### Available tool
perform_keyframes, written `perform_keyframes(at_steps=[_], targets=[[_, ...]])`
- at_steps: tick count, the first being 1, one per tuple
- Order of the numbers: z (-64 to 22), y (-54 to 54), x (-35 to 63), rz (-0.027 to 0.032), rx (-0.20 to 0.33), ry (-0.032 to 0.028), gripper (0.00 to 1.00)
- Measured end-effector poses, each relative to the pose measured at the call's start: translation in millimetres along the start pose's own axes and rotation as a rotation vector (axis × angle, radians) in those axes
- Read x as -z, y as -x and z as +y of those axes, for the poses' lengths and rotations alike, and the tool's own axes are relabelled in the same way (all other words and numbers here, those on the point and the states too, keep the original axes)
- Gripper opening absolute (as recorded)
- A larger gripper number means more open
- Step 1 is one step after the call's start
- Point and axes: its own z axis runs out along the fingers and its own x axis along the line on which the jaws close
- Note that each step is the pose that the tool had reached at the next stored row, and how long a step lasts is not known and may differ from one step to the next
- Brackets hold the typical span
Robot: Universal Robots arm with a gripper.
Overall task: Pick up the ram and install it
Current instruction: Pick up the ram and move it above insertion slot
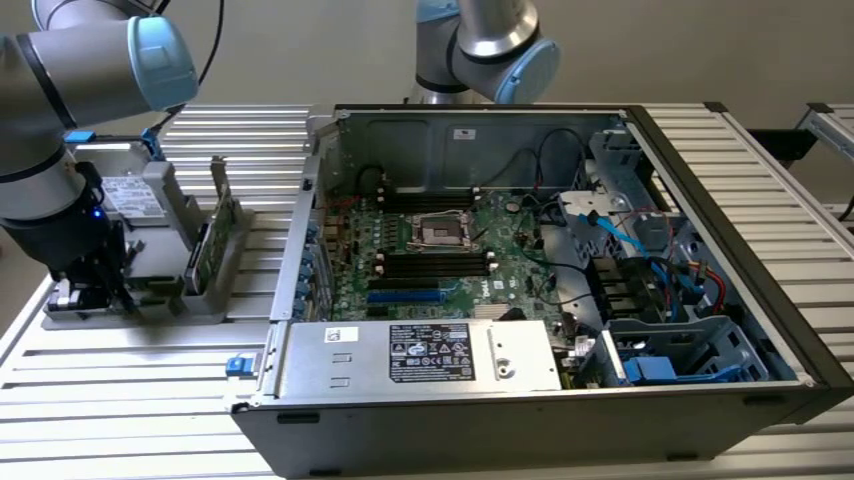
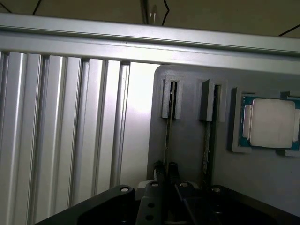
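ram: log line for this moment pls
stage: pickup | gripper: at ram | ram: upright in gray holder slot | computer case: open

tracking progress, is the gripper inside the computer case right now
No, the gripper is at the gray holder, to the exterior view's left of the case.

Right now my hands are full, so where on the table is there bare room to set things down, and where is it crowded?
Bare ribbed table lies in front of the grey holder, at the exterior view's lower left; another strip flanks the computer case at that view's right. Crowded: the holder, where the claw sits at the ram, and inside the case.
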Motion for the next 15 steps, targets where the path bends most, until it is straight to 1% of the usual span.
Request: perform_keyframes(at_steps=[1,3,6,9,12,15], targets=[[0.0,0.0,0.0,-0.0005,0.000,-0.0001,0.14],[-0.1,0.0,1.0,-0.0041,0.000,-0.0003,0.14],[-0.6,-0.1,4.3,-0.0139,0.001,-0.0011,0.14],[-0.8,-0.1,7.2,-0.0213,0.001,-0.0018,0.14],[-0.8,-0.1,9.4,-0.0265,0.002,-0.0022,0.14],[-0.9,-0.2,10.7,-0.0291,0.002,-0.0025,0.14]])
